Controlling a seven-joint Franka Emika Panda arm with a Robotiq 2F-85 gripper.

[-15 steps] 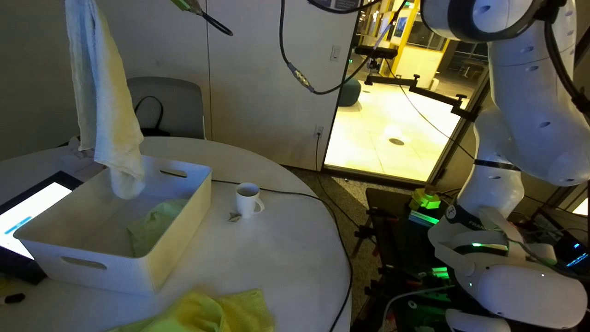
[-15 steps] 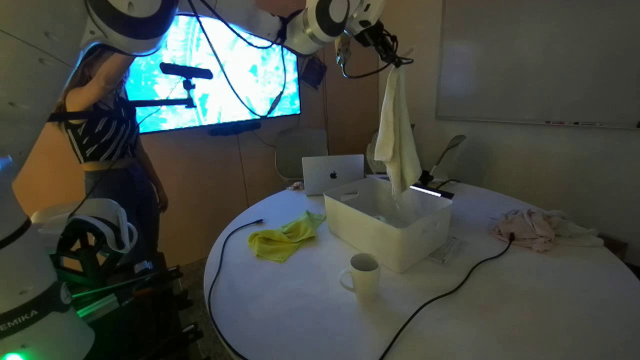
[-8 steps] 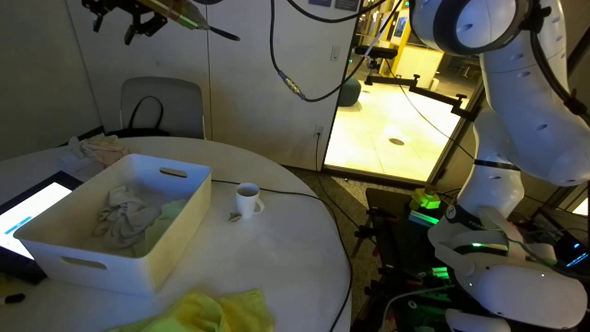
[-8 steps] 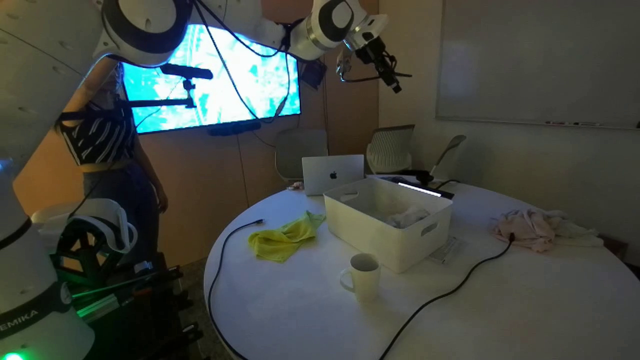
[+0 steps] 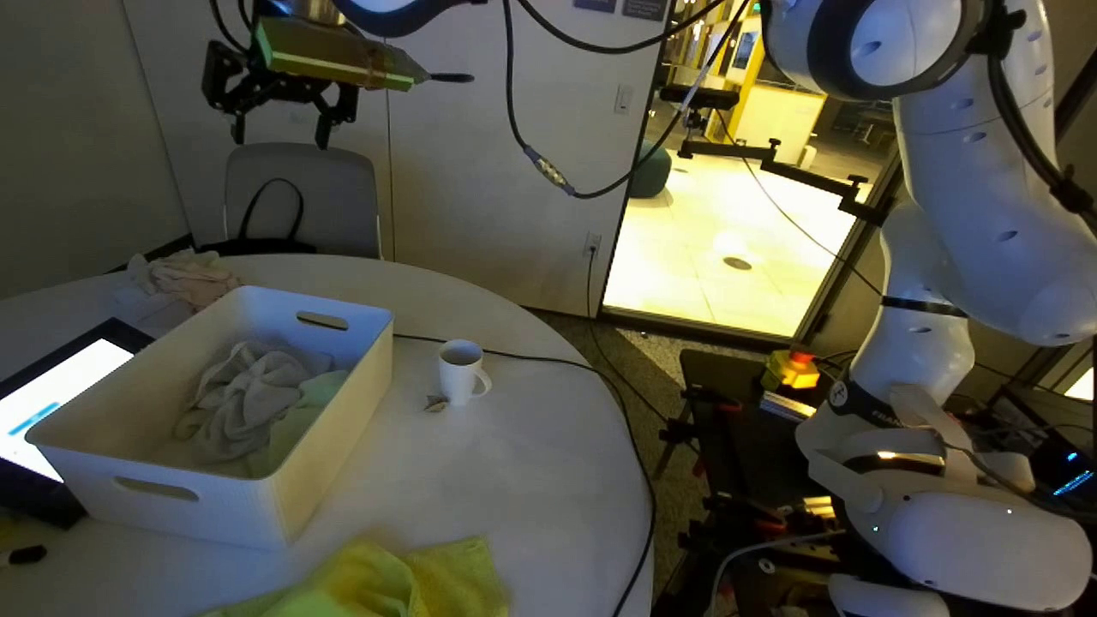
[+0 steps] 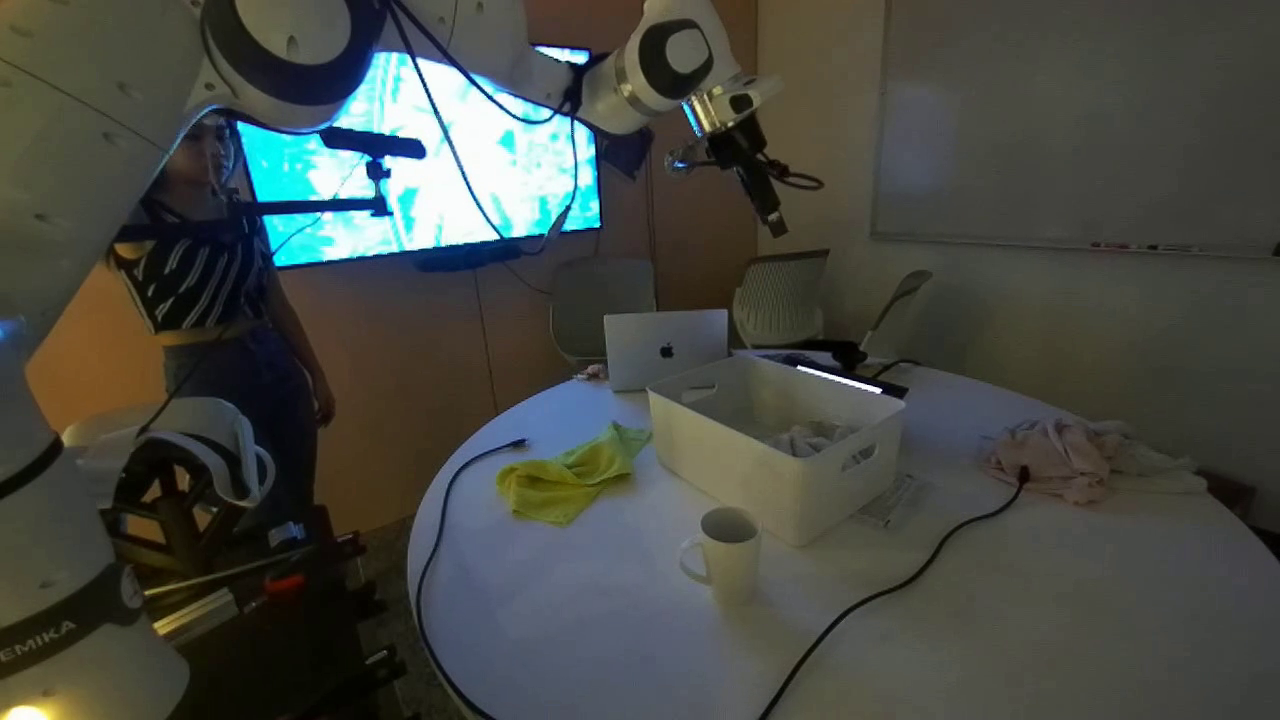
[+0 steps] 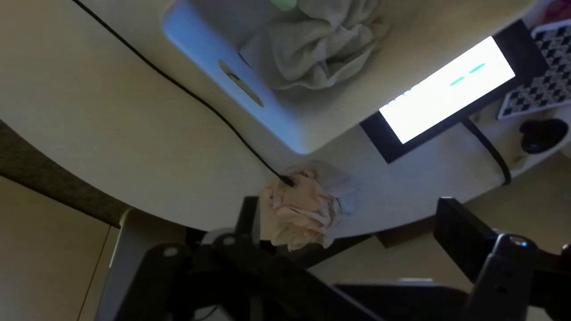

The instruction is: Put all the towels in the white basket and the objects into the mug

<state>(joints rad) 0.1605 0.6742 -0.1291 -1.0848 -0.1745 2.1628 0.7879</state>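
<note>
"What's next?"

"Probably the crumpled bright-yellow cloth towel (image 6: 570, 478), left on the pale round desk (image 6: 585, 610) in an exterior view, its length near-left to far-right. Right of it, the large white rectangular plastic basket (image 6: 740, 475)."

"The jaws?"

"Spread wide, holding nothing, well above the basket's rim; likely reach: left, down."
</note>
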